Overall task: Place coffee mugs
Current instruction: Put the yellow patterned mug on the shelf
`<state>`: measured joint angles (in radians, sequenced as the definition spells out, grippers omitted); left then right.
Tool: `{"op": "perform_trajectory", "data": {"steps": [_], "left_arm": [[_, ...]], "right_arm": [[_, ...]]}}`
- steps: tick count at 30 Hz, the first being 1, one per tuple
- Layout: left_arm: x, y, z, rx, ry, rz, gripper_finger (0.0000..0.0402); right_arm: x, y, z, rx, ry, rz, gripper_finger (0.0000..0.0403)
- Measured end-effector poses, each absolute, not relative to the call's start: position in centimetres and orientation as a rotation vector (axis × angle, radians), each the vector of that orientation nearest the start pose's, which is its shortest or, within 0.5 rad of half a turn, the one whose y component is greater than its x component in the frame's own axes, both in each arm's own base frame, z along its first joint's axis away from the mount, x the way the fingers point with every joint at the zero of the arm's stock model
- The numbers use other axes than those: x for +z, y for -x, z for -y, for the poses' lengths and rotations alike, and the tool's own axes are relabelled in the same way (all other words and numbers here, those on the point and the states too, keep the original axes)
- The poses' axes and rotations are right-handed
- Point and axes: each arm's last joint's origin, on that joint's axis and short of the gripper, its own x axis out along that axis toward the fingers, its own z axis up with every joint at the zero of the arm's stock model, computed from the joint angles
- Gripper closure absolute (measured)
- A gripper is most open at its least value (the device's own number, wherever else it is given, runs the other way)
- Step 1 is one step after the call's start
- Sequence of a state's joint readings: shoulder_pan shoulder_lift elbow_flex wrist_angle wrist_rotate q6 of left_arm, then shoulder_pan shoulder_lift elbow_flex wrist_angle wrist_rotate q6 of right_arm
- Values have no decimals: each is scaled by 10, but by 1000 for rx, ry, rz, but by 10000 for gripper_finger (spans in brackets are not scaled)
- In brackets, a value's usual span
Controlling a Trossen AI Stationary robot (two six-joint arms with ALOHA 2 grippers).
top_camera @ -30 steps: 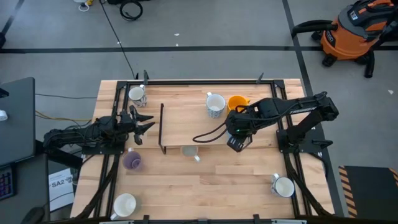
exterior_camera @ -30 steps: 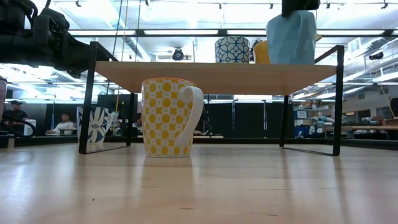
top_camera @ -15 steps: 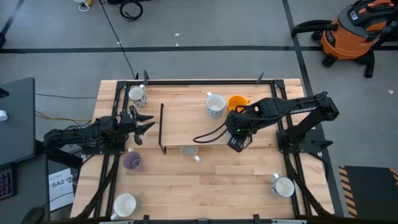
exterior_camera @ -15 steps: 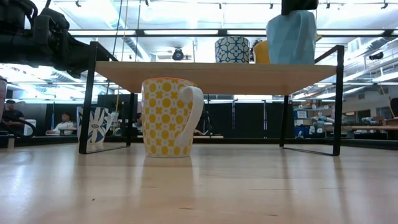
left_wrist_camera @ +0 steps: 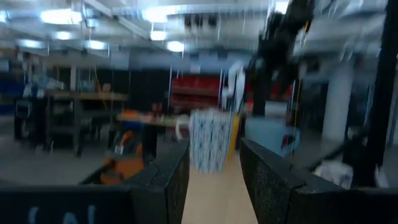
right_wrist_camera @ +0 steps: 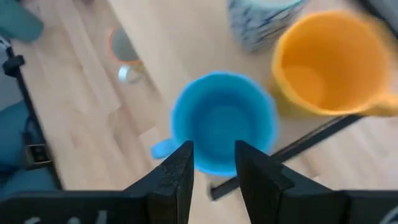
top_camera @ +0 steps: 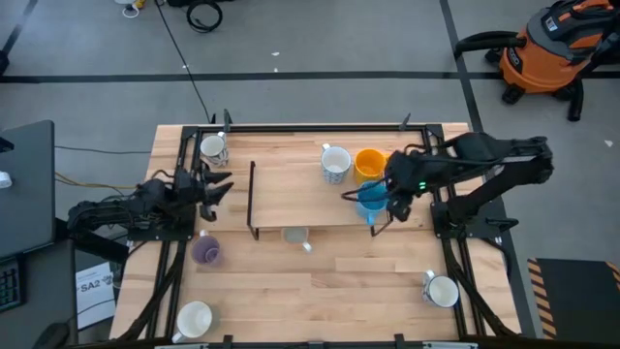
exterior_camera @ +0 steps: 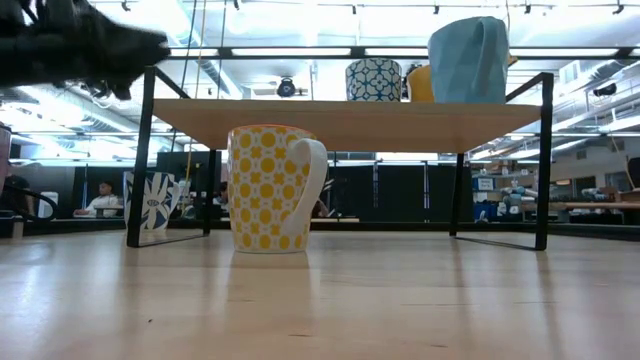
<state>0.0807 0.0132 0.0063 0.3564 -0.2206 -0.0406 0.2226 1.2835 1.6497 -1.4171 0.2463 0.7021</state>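
Observation:
A wooden shelf on black legs stands mid-table. On its right end stand a bright blue mug, an orange-yellow mug and a white patterned mug. A yellow-dotted mug stands on the table under the shelf. My right gripper is open and empty above the blue mug, clear of it. My left gripper is open and empty left of the shelf; in its wrist view its fingers point at the patterned mug.
Loose mugs stand on the table: a white one at the far left, a purple one, a white one at the near left and a white one at the near right. The shelf's left and middle parts are bare wood.
My right gripper has let go of the blue mug and gone up and toward the table's right edge. The mug stays upright on the shelf's right end. My left gripper has shifted a little toward the table's left edge.

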Motion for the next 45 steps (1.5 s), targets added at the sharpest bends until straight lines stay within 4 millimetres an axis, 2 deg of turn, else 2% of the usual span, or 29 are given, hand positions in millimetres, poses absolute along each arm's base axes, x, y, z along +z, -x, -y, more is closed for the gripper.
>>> {"op": "perform_trajectory", "data": {"steps": [3,6,12,19,26,36,40,45], "left_arm": [[207,-89,-12,249,64,388,253],[224,-86,-12,223,84,427,253],[255,-100,-9,142,100,360,253],[288,-147,5,7,95,135,253],[309,-201,34,-112,71,-117,253],[322,-259,76,-105,-17,-502,253],[317,-279,88,-76,13,-593,253],[300,-298,101,-65,43,-669,253]], "right_arm": [[427,-180,-33,-410,-362,-879,281],[434,-166,-30,-425,-366,-822,281],[440,-154,-26,-439,-372,-766,281],[437,-160,-28,-441,-366,-784,281],[432,-170,-31,-424,-367,-829,281],[428,-178,-34,-416,-376,-861,281],[428,-179,-34,-415,-375,-861,281],[428,-179,-34,-415,-365,-861,281]]}}
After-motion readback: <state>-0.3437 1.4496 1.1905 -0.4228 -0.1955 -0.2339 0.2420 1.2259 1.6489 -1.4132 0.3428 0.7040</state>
